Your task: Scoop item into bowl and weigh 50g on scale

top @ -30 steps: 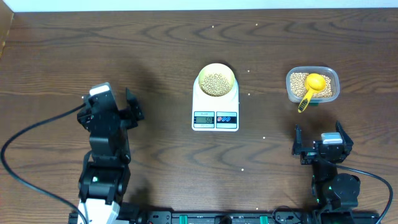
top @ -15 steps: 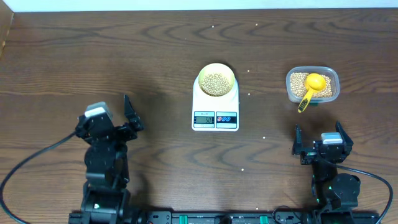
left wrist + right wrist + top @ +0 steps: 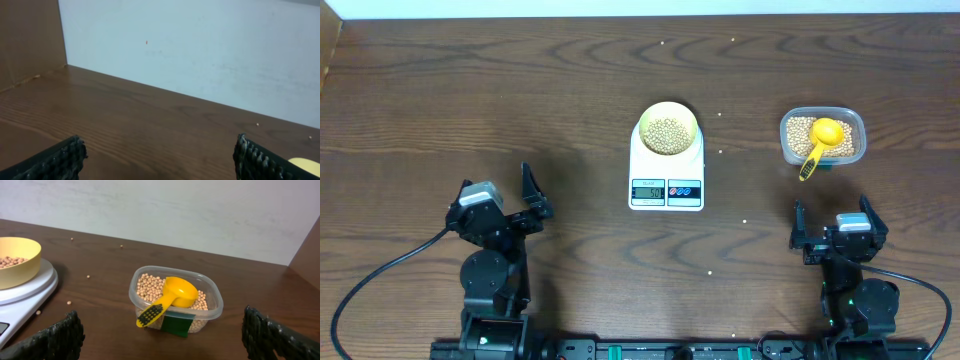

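The pale-yellow bowl (image 3: 667,105) stands on the white scale (image 3: 666,170) at the table's middle, with tan beans (image 3: 667,132) inside it. My left gripper (image 3: 532,193) hovers open and empty left of the scale, well apart from it. In the left wrist view its fingers (image 3: 60,160) frame bare wood, and the bowl's edge (image 3: 306,167) peeks in at the lower right. My right gripper (image 3: 832,215) stands open and empty in front of the bean container. From the right wrist camera the bowl (image 3: 20,272) and scale (image 3: 30,292) sit at the left.
A clear plastic container (image 3: 785,130) of beans at the right holds a bright yellow scoop (image 3: 825,135), its handle over the near rim (image 3: 150,314). Loose beans (image 3: 746,222) lie scattered on the wood. A white wall runs along the table's far edge.
My left arm has drawn back toward the table's front edge, gripper still open. The right arm, bowl, scale and scoop have not moved.
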